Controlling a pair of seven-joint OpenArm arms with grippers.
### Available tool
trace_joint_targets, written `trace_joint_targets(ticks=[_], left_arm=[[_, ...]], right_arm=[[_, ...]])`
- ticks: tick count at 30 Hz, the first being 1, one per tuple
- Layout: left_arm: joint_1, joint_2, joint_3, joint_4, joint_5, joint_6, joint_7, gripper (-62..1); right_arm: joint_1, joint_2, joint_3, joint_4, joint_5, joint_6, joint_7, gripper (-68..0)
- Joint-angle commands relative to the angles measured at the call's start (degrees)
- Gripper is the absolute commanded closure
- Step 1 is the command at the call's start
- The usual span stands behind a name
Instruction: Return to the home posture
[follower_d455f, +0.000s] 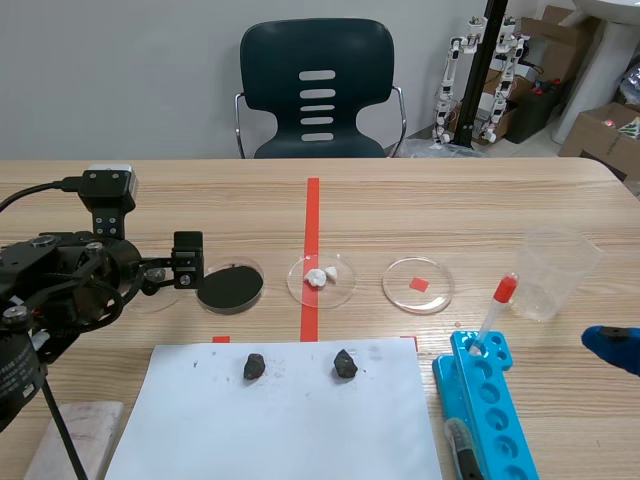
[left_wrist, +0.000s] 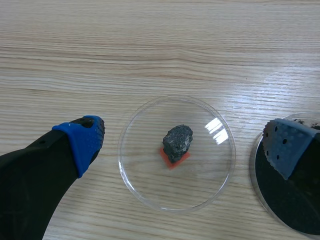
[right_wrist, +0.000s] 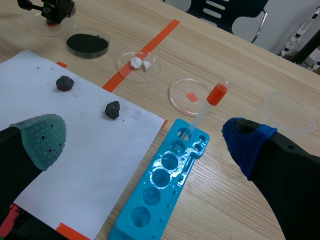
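Left jaws hang wide open, empty, over a clear round dish (left_wrist: 145, 186) holding a dark grey rock (left_wrist: 177, 142). Pulling back low could knock it, or spill the black powder dish (left_wrist: 254, 175) beside one finger (left_wrist: 290, 150). Right jaws, open and empty too, have the blue plastic tube rack (right_wrist: 176, 175) just ahead; swinging low could bump its red-capped tube (right_wrist: 210, 102). Farther ahead, another clear dish (right_wrist: 150, 75) holds white lumps (right_wrist: 136, 62).

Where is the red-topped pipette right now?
Scene view, right side: the pipette stands tilted in the far end of the blue rack, between the white paper and the clear cup.
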Motion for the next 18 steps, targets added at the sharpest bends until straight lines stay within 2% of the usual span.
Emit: trace_joint_targets(ticks=[1, 18], left_arm=[[-0.5, 0.1, -0.5, 0.5, 0.2, 0.0, -0.7, -62.3], [-0.3, 0.1, -0.5, 0.5, 0.2, 0.0, -1.7, -62.3]], right_arm=[[0.5, 0.3, 0.0, 1.3, 0.4, -0.2, 0.8, -67.9], [0.5, 0.3, 0.0, 1.3, 0.4, -0.2, 0.8, -67.9]])
